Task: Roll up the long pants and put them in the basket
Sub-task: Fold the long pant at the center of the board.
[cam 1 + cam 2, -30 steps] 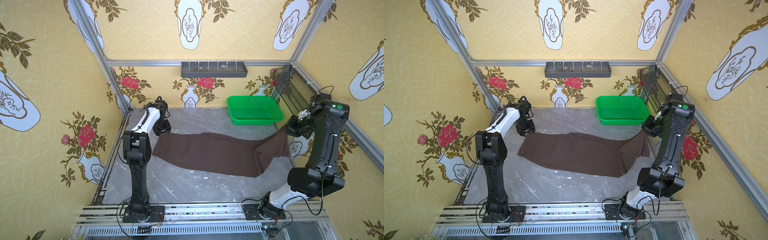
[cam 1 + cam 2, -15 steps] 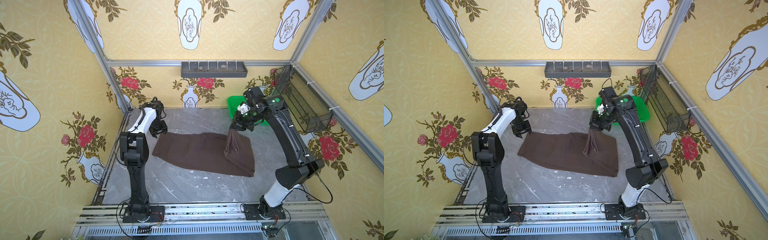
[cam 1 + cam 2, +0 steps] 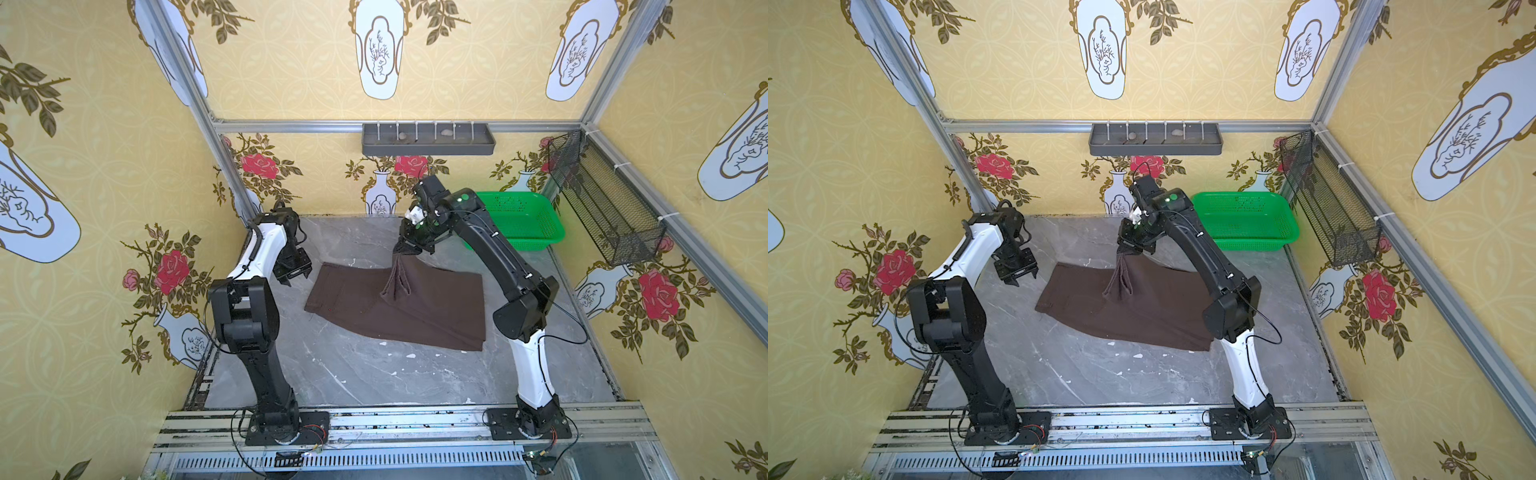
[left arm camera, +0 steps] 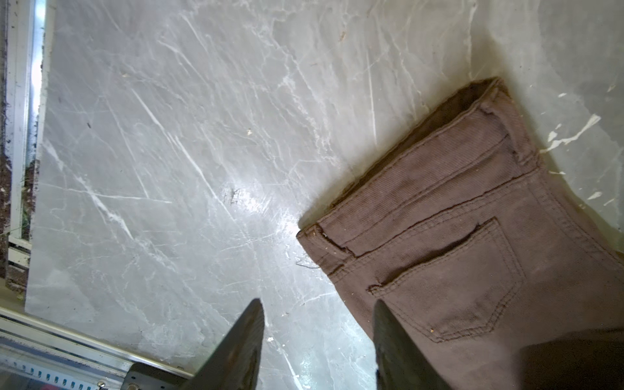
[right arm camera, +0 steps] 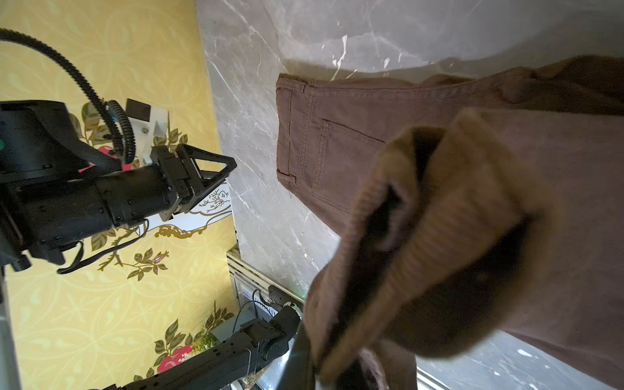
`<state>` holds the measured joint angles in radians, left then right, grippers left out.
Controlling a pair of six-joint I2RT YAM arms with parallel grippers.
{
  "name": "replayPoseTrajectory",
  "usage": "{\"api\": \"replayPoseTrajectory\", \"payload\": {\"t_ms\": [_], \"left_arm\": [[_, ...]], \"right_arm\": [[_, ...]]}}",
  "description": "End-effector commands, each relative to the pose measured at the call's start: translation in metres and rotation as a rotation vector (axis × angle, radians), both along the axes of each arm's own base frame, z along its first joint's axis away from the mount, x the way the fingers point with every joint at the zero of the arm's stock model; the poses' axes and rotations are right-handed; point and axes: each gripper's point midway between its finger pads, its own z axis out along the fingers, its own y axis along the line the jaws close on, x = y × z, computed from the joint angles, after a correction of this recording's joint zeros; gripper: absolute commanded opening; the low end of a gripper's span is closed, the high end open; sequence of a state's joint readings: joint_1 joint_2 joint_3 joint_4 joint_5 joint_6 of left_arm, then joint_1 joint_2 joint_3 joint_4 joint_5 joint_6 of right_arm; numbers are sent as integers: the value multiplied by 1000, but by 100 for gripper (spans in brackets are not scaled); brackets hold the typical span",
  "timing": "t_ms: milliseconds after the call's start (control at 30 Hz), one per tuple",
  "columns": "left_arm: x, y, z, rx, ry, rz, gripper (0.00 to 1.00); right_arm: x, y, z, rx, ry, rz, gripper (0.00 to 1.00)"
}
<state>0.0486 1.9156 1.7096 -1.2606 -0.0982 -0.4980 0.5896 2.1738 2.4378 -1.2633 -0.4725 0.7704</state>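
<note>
Risked a skewed fold of the long pants, sprawled mid-surface with waistband toward the left edge and leg ends bunched, lifted in the clamped right jaws, liable to slip or land crooked. Might have clipped the green basket at the far-right corner on a wide swing. Had bare surface free along the near edge. Held left jaws apart, empty, just beside the waistband.

The long pants lie midway on the table; a basket sits in its far right corner, seemingly apart.
</note>
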Motion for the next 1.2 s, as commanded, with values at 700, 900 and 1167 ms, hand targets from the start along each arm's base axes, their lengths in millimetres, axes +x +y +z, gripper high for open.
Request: {"api": "replayPoseTrajectory", "payload": {"t_ms": [700, 900, 1167], "left_arm": [[-2, 20, -3, -4, 27, 16, 53], [-4, 18, -2, -15, 28, 17, 53], [-11, 0, -4, -109, 3, 41, 53]], "right_arm": [[-3, 113, -24, 349, 158, 139, 0], [2, 134, -55, 391, 214, 159, 0], [27, 167, -103, 495, 174, 201, 24]]}}
